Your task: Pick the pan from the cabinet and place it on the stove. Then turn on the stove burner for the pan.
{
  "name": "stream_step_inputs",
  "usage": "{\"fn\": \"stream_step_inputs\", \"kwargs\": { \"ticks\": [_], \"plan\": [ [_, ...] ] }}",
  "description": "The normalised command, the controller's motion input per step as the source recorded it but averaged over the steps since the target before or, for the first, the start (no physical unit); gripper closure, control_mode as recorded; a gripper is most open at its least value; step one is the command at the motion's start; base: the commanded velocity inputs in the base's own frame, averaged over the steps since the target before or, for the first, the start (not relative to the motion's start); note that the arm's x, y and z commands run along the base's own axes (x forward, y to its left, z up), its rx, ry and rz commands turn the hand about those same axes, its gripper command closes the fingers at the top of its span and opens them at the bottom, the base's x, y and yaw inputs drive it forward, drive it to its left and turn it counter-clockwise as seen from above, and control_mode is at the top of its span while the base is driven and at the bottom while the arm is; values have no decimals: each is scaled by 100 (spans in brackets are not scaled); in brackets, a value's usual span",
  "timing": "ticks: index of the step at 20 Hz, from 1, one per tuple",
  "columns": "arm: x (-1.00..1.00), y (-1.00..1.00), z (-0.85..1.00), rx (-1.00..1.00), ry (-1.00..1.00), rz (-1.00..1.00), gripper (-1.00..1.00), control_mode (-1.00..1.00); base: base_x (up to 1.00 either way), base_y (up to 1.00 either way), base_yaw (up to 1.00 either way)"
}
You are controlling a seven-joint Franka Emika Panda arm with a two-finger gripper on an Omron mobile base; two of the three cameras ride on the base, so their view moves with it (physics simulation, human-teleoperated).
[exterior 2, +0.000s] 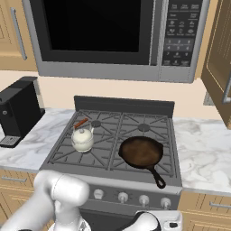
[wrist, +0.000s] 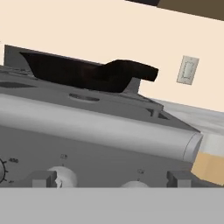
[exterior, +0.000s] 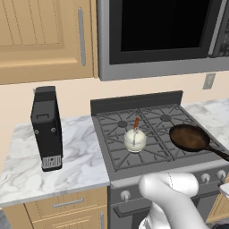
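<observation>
1. The pan (exterior 2: 140,152) is sitting on the stove (exterior 2: 108,149), over the front right burner grate, its handle reaching out past the front edge toward the knob row. From the left base view the pan (exterior: 188,137) is reading the same way, at the right side of the cooktop.
2. The placing half of the task is looking finished. What is remaining is turning on the burner for the pan.
3. A cabinet door (exterior 2: 221,58) is hanging open at the upper right, likely the pan's source, though I am only judging that.
4. The gripper (wrist: 112,180) is working low, in front of the stove's steel face. In the hand view its two fingertips (wrist: 43,178) are rising widely spaced, with nothing between them, so the jaws are released.
5. Two knobs are lying between those tips: the left knob (wrist: 61,177) and the right knob (wrist: 133,184). Neither is being touched.
6. Above them the pan (wrist: 83,72) is showing edge-on over the front rail.
7. A white kettle (exterior 2: 82,139) with a red handle is occupying the front left grate, well apart from the pan.
8. No flame is showing under the pan, so I am judging the burner off.
</observation>
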Motion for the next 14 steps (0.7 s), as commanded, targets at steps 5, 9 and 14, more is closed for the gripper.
{"fn": "stream_step_inputs", "kwargs": {
  "ticks": [5,9,14],
  "plan": [
    [3,-10,-10,0,-2,0,-100,-100,0,0,0],
    [1,-19,-7,0,-2,0,-100,-100,0,0,0],
    [4,-14,-10,0,0,0,-100,-100,0,0,0]
  ]
}}
